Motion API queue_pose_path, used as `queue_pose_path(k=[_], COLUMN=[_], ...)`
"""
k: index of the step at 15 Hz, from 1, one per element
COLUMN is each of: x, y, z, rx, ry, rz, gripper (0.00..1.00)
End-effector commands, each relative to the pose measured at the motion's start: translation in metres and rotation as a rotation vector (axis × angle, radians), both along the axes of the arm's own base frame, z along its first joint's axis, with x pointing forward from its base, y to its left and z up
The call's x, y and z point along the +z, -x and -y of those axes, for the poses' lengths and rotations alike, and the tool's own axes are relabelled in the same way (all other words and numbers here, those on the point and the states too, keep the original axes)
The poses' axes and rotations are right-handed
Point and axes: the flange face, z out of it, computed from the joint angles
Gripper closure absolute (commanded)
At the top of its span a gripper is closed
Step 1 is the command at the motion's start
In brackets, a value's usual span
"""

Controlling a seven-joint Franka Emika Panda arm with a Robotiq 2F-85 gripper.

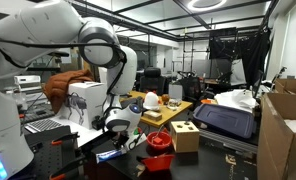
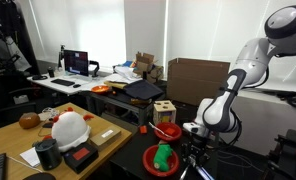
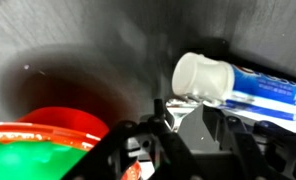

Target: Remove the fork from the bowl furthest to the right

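The red bowl with orange inside (image 2: pixel 168 130) stands on the dark table next to the wooden box; it also shows in an exterior view (image 1: pixel 160 142). I cannot make out the fork in any view. My gripper (image 2: pixel 195 132) hangs low beside this bowl, and in the other exterior view (image 1: pixel 125 126) it is off to one side of it. In the wrist view its fingers (image 3: pixel 180 115) sit about half open with something silver seen between them. A red bowl with green inside (image 3: pixel 38 140) lies under the wrist camera at the lower left.
A white-capped blue tube (image 3: pixel 203 77) lies just beyond the fingers. The bowl with green inside (image 2: pixel 163 158) sits near the table's front. A wooden block box (image 2: pixel 164 110) (image 1: pixel 185 135) stands behind the bowls. Cardboard boxes (image 1: pixel 283 130) and a cluttered desk (image 2: pixel 78 135) surround the table.
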Motion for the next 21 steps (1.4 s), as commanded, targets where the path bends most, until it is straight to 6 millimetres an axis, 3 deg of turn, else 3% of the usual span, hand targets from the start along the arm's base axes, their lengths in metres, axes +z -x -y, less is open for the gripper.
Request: queue_pose_path(k=[1, 4, 5, 8, 14, 21], x=[0.005, 0.017, 0.027, 0.066, 0.17, 0.249], y=[-0.003, -0.013, -0.018, -0.035, -0.063, -0.049], z=[0.015, 0.035, 0.045, 0.075, 0.139, 0.201], rx=[-0.06, -0.163, -0.22, -0.394, -0.726, -1.056], ry=[0.04, 0.07, 0.082, 0.094, 0.127, 0.177], rz=[0.012, 0.004, 0.007, 0.018, 0.115, 0.15], gripper=[0.22, 0.01, 0.0, 0.0, 0.0, 0.0])
